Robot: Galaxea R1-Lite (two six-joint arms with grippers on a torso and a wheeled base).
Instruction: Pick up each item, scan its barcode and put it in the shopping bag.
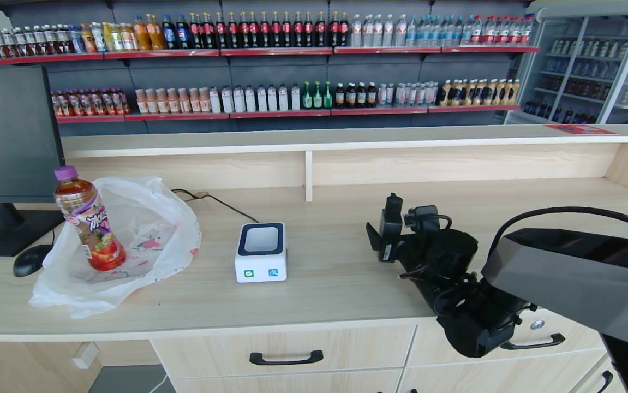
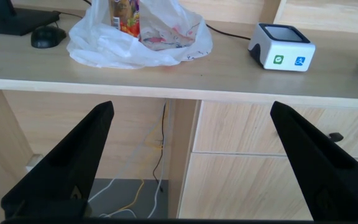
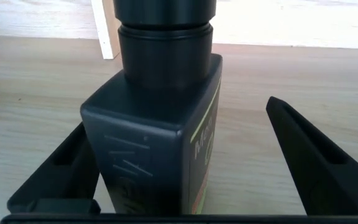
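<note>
From my console, the right arm (image 1: pixel 472 311) reads as chunky, rounded black links wrapped in loose black wiring, with one reddish lead at the wrist. Behind them sits a faceted silver-grey shell (image 1: pixel 559 278), over which a thick black cable (image 1: pixel 564 210) arches. The right gripper (image 1: pixel 383 240) is all black too, and in its wrist view I see its fingers (image 3: pixel 316 162) as matte wedges with a stepped inner edge, tapering to points. The left gripper (image 2: pixel 191 109) matches: two plain matte-black wedge fingers (image 2: pixel 73 168) rising from a black bar.
</note>
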